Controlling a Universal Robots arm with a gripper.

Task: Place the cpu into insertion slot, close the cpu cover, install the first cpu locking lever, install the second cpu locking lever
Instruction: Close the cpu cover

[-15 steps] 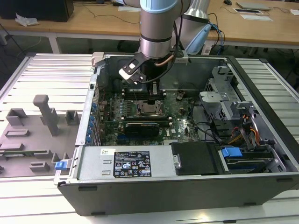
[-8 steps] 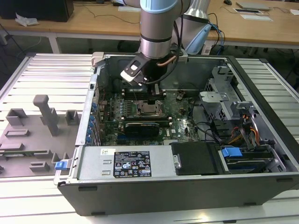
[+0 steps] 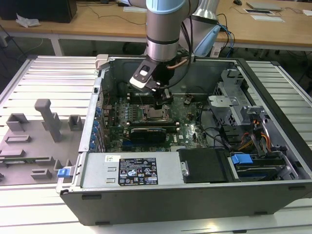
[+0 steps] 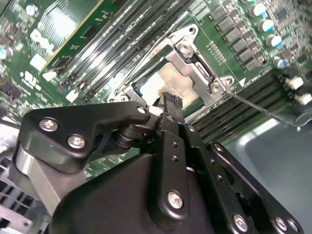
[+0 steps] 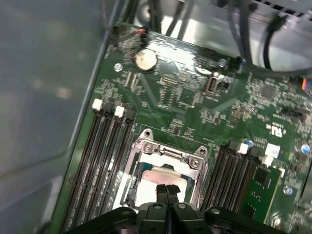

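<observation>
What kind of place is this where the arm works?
Probably a robotics lab or test workshop: an open computer case lies on a ribbed metal table, a robot arm reaches into it, and wooden desks stand behind.

Your exterior view looks steeply down into the open computer case [image 3: 195, 209], both wrist views close over the motherboard [image 5: 185, 97], all three sharing the insertion slot [image 4: 142, 87].
</observation>
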